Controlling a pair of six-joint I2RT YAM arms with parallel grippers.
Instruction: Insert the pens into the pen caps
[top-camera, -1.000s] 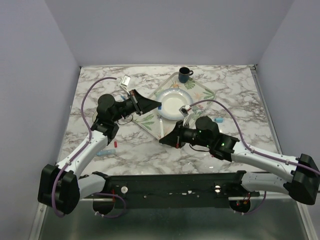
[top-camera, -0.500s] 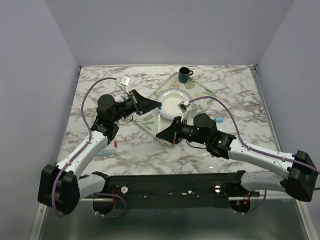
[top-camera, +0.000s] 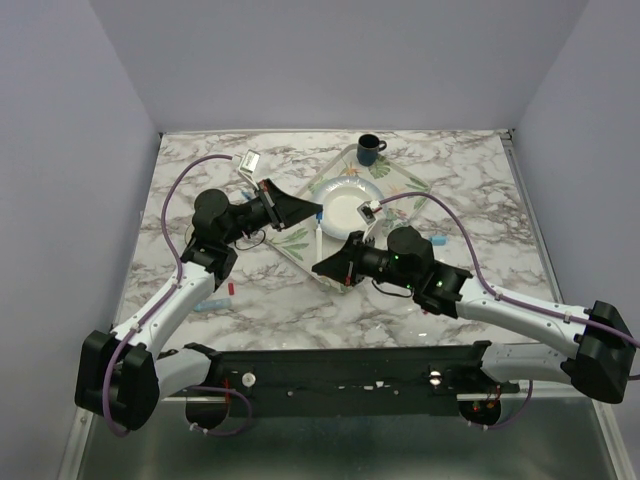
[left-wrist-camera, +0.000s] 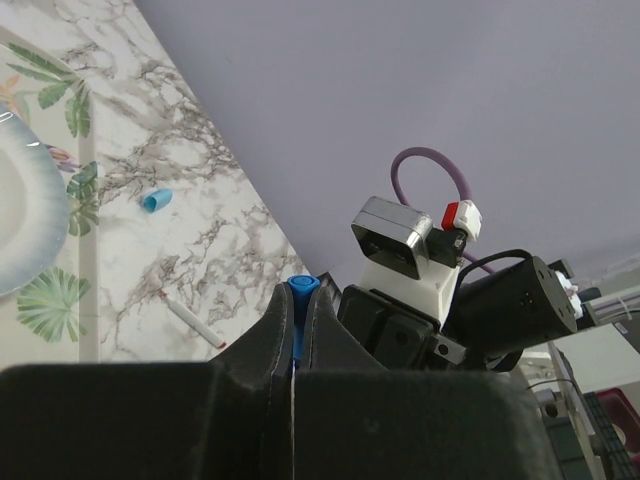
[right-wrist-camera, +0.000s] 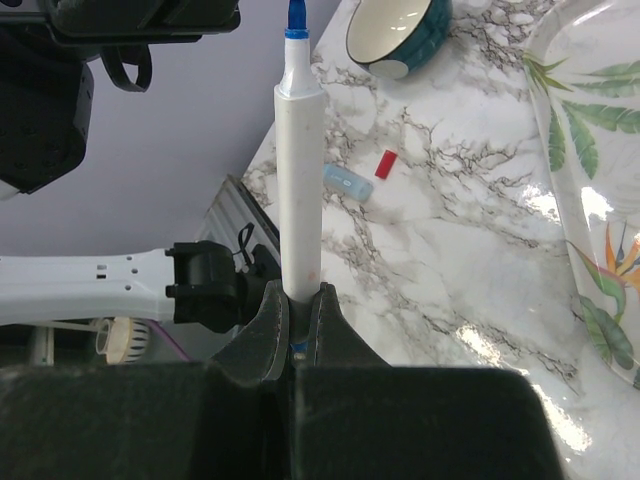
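Note:
My left gripper (top-camera: 316, 211) is shut on a blue pen cap (left-wrist-camera: 302, 290), whose end sticks out between the fingertips (left-wrist-camera: 268, 330). My right gripper (top-camera: 325, 266) is shut on the base of a slim white marker (right-wrist-camera: 300, 180). Its blue tip (right-wrist-camera: 296, 15) points at the left gripper, a short gap away. In the top view the marker (top-camera: 319, 240) stands between the two grippers over the tray. A white marker with a red tip (left-wrist-camera: 190, 320) and a light-blue cap (left-wrist-camera: 155, 201) lie on the table. A red cap (right-wrist-camera: 386, 163) and a light-blue marker (right-wrist-camera: 347, 182) lie near the left arm. I cannot make out the dark blue pen.
A clear leaf-patterned tray (top-camera: 400, 185) holds a white plate (top-camera: 345, 205) at the table's middle back. A dark mug (top-camera: 369, 148) stands behind it. A teal bowl (right-wrist-camera: 400, 25) shows in the right wrist view. Purple cables loop over both arms.
My right gripper has moved left and toward the left gripper, bringing the marker's blue tip up close to the held cap. The left arm has stayed still.

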